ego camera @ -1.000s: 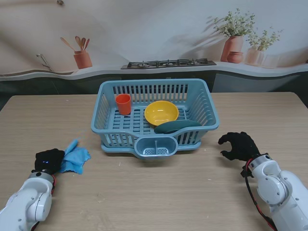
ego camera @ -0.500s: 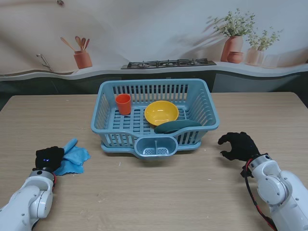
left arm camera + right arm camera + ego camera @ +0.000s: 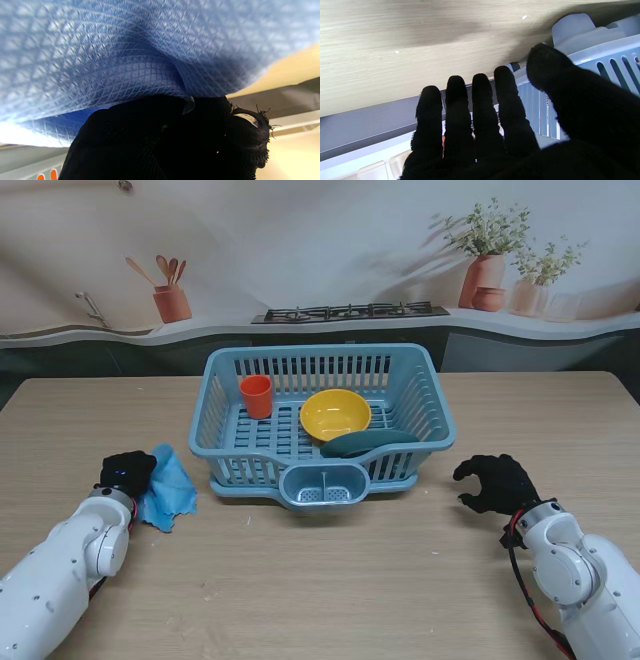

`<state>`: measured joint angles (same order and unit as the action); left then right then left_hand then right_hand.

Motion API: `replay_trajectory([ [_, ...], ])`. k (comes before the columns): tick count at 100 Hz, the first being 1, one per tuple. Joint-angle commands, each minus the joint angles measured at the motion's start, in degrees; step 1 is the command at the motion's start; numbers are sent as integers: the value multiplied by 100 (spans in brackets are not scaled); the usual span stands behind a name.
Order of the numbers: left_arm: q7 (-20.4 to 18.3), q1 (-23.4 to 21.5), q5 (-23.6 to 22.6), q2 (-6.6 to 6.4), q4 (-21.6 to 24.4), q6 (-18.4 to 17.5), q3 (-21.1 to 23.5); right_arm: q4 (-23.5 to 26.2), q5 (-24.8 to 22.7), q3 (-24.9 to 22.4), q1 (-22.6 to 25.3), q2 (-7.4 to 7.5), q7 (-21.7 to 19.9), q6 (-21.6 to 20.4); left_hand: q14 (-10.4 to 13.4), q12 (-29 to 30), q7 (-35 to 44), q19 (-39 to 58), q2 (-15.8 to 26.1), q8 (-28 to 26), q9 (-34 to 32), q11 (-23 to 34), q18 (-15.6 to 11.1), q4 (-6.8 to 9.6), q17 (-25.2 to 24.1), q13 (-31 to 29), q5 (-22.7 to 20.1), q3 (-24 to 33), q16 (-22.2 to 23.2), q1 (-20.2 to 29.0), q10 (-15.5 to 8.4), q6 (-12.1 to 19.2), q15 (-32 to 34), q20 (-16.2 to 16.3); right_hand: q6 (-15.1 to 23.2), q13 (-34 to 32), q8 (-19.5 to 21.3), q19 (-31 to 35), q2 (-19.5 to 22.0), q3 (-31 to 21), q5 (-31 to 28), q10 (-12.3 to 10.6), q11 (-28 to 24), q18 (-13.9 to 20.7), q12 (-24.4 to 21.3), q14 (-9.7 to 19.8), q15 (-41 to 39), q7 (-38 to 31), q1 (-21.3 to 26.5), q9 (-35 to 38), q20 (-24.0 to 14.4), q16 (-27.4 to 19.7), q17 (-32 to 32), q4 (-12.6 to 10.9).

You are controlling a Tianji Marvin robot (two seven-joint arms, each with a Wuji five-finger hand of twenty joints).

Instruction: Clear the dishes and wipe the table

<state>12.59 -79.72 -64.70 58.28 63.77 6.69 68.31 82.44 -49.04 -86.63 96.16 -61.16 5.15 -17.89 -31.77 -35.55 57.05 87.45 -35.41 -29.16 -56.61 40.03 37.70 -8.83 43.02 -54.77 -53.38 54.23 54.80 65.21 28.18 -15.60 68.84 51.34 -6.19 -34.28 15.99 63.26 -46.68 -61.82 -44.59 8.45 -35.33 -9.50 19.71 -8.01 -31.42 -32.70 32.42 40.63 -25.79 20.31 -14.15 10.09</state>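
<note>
Three dishes being racked in the basket (image 3: 425,415), wiping is judged underway: cloth (image 3: 170,488) apparently clenched by left hand (image 3: 125,473), right hand (image 3: 495,483) unclenched, a sweep required next.

Stand cam overhead, wrist cams close, right one seeing rack (image 3: 322,420)

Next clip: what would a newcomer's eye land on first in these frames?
The light blue dish basket at the table's middle draws the eye first, holding an orange cup, a yellow bowl and a dark teal plate. Next is the blue cloth, bunched in the black-gloved left hand just left of the basket. The right hand hangs open and holds nothing on the other side.
</note>
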Motion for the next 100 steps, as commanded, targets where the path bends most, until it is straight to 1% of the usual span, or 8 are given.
replay_trajectory([
  [1, -140, 9, 37, 46, -47, -69, -42, 20, -39, 2, 3, 6, -80, -14, -392, 62, -383, 268, 141, 330, -104, 222, 229, -81, 52, -63, -240, -184, 4, 119, 137, 111, 45, 182, -17, 55, 19, 64, 90, -63, -87, 18, 15, -85, -19, -50, -72, -20, 108, 41, -47, 29, 17, -205],
  [12, -155, -27, 45, 47, -19, -77, -29, 9, -44, 1, -14, 7, -74, -35, -384, 62, -372, 269, 142, 332, -104, 223, 229, -81, 52, -65, -243, -185, 0, 118, 145, 107, 47, 182, -19, 59, 19, 62, 116, -58, -83, 19, 21, -82, -22, -50, -70, -19, 82, 32, -46, 28, 21, -204],
  [26, -286, -380, -28, 58, 328, -4, 233, 6, -27, 6, -10, 6, -77, -42, -413, 64, -373, 269, 145, 343, -94, 218, 229, -80, 52, -46, -238, -184, 1, 118, 163, 92, 47, 181, -10, 58, 20, 58, 113, -56, -83, 12, 20, -82, -21, -48, -68, -19, 81, 31, -47, 27, 24, -204],
  [44, -457, -1172, -304, 69, 1048, 66, 798, 1, -6, 5, 0, 2, -67, -67, -428, 65, -377, 266, 151, 350, -83, 215, 229, -82, 46, -30, -242, -184, 5, 120, 157, 93, 50, 180, -16, 60, 20, 58, 116, -51, -82, 16, 21, -79, -21, -42, -69, -19, 70, 35, -50, 28, 27, -202],
  [54, -458, -1637, -423, 90, 1426, 67, 1101, 1, 14, 9, 8, -1, -66, -74, -435, 67, -381, 248, 151, 349, -79, 210, 229, -84, 18, -6, -244, -187, 9, 124, 152, 95, 47, 176, -14, 59, 21, 54, 116, -52, -85, 9, 23, -74, -21, -44, -68, -21, 71, 32, -49, 27, 24, -202],
  [74, -393, -2399, -647, 116, 2002, -122, 1622, 18, 44, 14, 32, 1, -110, -66, -439, 68, -384, 165, 142, 313, -78, 186, 229, -85, -98, 45, -272, -197, 18, 132, 110, 167, 27, 167, -14, 64, 20, 56, 119, -54, -83, 17, 24, -69, -21, -47, -68, -19, 73, 30, -53, 28, 27, -203],
  [88, -301, -2642, -777, 114, 2158, -297, 1836, 29, 59, 12, 32, 0, -121, -80, -437, 68, -402, 144, 134, 295, -79, 168, 229, -84, -115, 67, -292, -203, 21, 134, 87, 190, 11, 171, -16, 68, 19, 53, 141, -39, -81, 22, 22, -41, -19, -46, -68, -16, 38, 30, -55, 28, 29, -199],
  [100, -196, -2597, -793, 105, 2070, -401, 1862, 32, 44, 2, 28, 2, -115, -104, -428, 71, -420, 123, 127, 276, -93, 143, 229, -82, -140, 77, -304, -208, 25, 135, 57, 217, 0, 175, -21, 65, 20, 54, 138, -44, -81, 23, 23, -84, -20, -52, -69, -17, 40, 31, -58, 28, 28, -200],
])
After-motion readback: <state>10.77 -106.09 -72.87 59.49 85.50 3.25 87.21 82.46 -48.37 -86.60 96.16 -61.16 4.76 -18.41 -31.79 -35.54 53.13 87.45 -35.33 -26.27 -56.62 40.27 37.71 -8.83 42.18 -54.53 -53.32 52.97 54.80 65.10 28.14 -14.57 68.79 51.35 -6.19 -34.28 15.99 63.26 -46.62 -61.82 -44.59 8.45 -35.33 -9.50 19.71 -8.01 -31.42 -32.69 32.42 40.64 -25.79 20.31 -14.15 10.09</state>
